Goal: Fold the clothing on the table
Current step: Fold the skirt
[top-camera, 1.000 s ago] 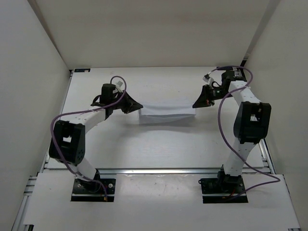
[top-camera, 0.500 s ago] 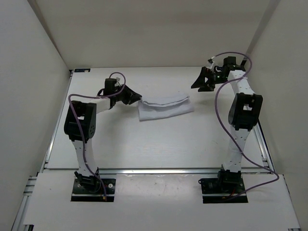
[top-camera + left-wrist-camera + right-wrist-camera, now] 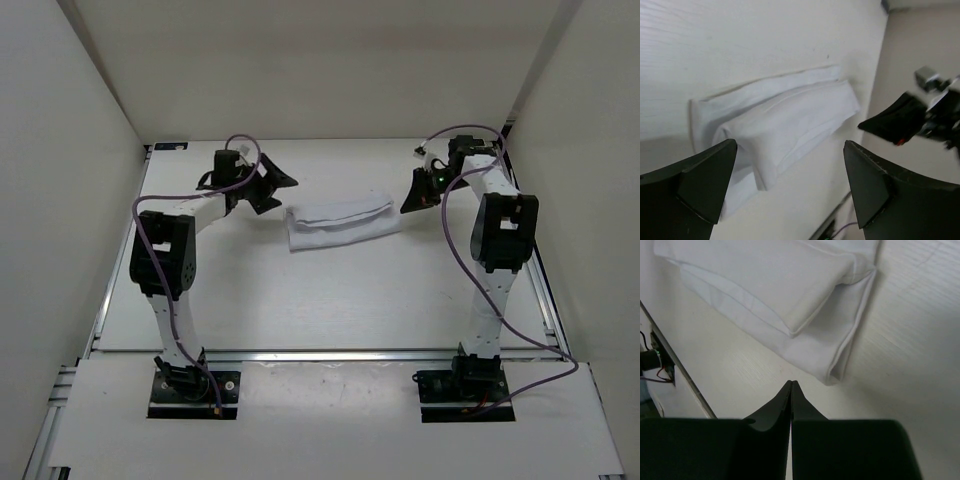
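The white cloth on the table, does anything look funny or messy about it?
A little. The thin white folded cloth sits slightly crooked on the matte white table, and its top layer misses the bottom layer's edges. Nothing looks torn.

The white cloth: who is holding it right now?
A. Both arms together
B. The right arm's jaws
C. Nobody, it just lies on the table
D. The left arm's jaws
C: the clothing lies loose on the table. The left jaws stand wide open short of it, and the right jaws are shut on nothing, clear of its edge.
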